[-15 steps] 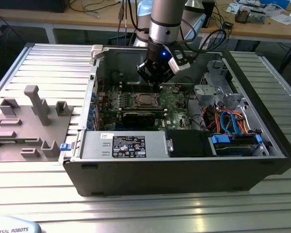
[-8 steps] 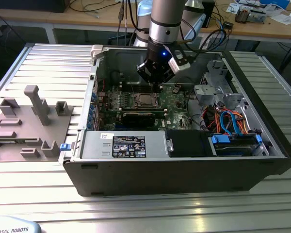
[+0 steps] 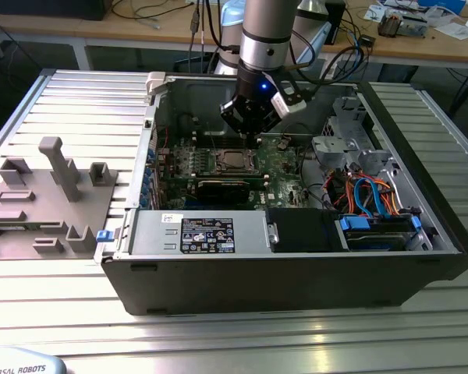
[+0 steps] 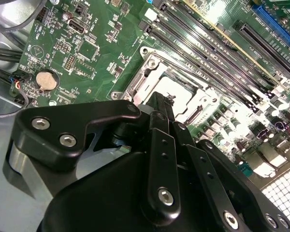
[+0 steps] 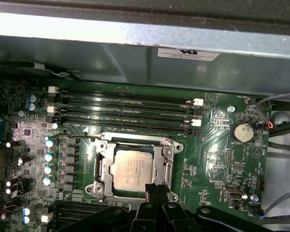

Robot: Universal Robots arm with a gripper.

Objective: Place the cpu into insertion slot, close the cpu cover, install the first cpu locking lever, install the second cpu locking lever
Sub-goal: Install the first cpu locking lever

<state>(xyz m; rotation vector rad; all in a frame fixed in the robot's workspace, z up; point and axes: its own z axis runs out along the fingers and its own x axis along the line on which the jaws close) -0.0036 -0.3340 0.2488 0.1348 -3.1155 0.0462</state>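
In the first wrist view the cpu [image 5: 131, 169] lies flat in the insertion slot [image 5: 93, 188], its dull silver top showing through the window of the cpu cover [image 5: 160, 157], which lies down over it. A thin wire locking lever [image 5: 79, 137] sticks out from the socket's corner near the memory slots, toward the capacitors. My gripper [image 5: 154, 186] is shut, its two black fingers pressed together with nothing visible between them, the tips just at the socket's edge. The second wrist view shows the gripper [image 4: 163, 99] tips over the cover [image 4: 150, 79] beside the cpu [image 4: 179, 92]. In the exterior view the gripper [image 3: 257, 138] hangs just above the socket [image 3: 235, 161].
The motherboard sits inside an open computer case [image 3: 296, 273]. Long memory slots [image 5: 125, 111] run beside the socket, with a coin battery [image 5: 241, 130] and capacitors [image 5: 48, 157] nearby. A drive cage with blue and orange cables [image 3: 366, 195] is at the exterior view's right; a grey fixture [image 3: 58, 167] stands outside.
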